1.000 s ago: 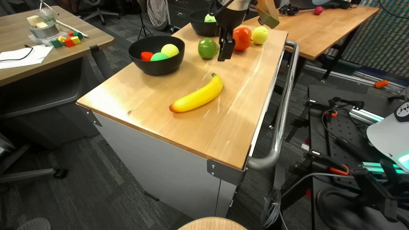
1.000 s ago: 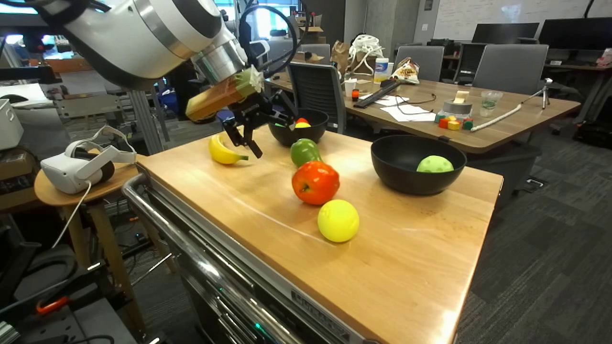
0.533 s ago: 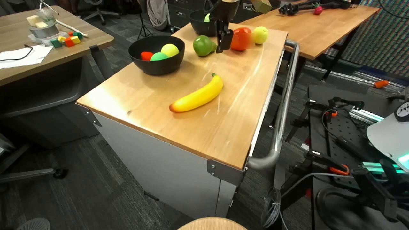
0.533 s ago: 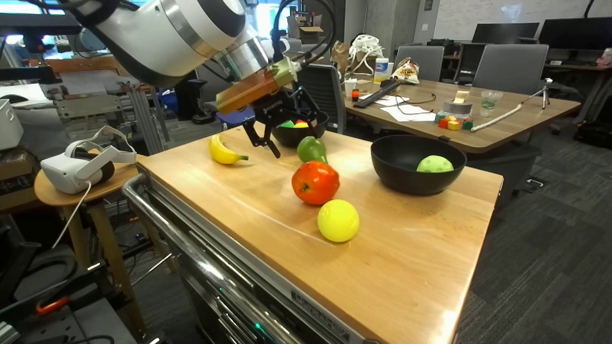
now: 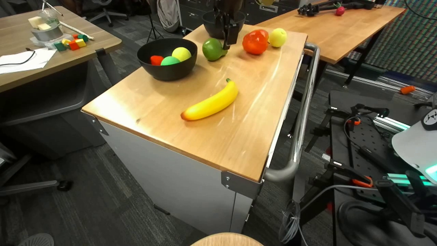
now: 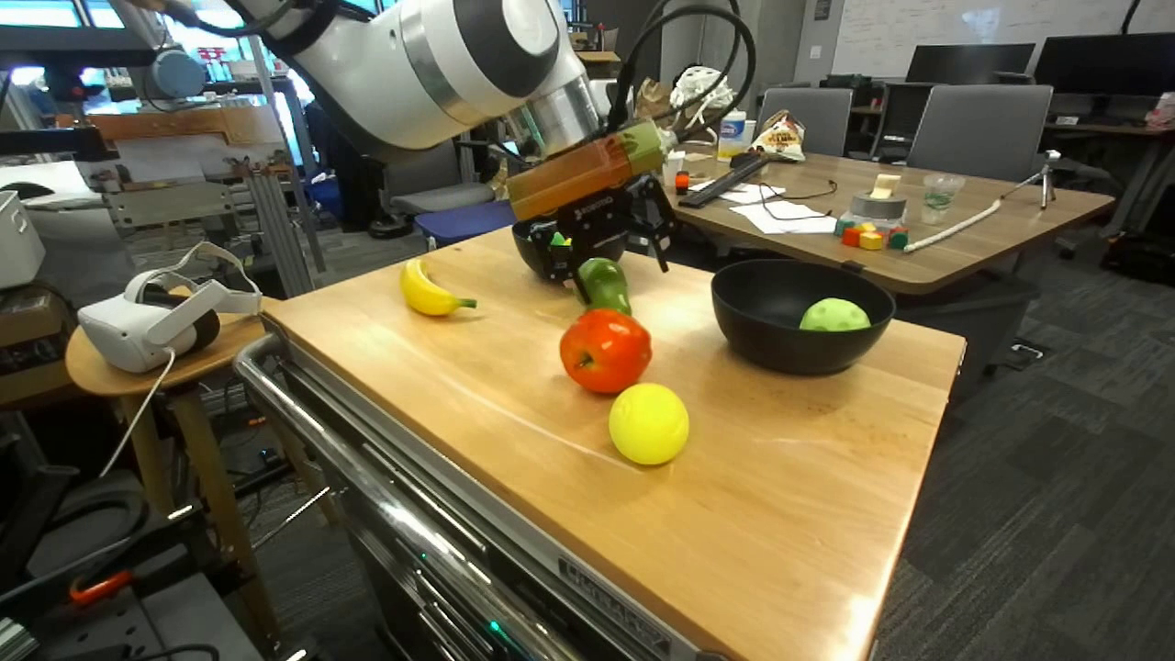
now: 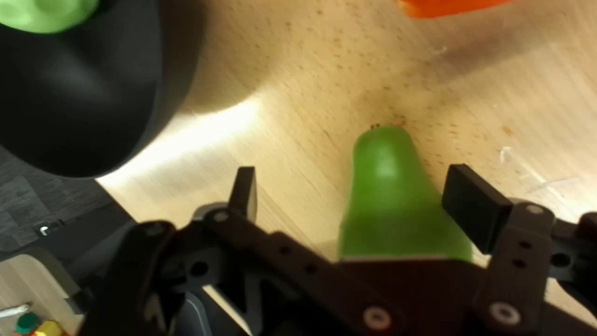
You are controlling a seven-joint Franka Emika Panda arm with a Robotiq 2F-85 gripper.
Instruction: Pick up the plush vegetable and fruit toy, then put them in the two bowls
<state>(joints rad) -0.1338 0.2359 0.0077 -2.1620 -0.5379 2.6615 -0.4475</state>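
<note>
Hand (image 7: 360, 199) spread, green toy (image 7: 394, 210) lying flat, narrow end roughly toward red toy (image 6: 606, 352)

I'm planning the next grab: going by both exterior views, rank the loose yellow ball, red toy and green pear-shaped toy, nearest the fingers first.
1. Green pear-shaped toy: seen between the open fingers in the wrist view.
2. Red toy: middle of the row, past the green one.
3. Yellow ball: far end of the row, past the red one.
</note>
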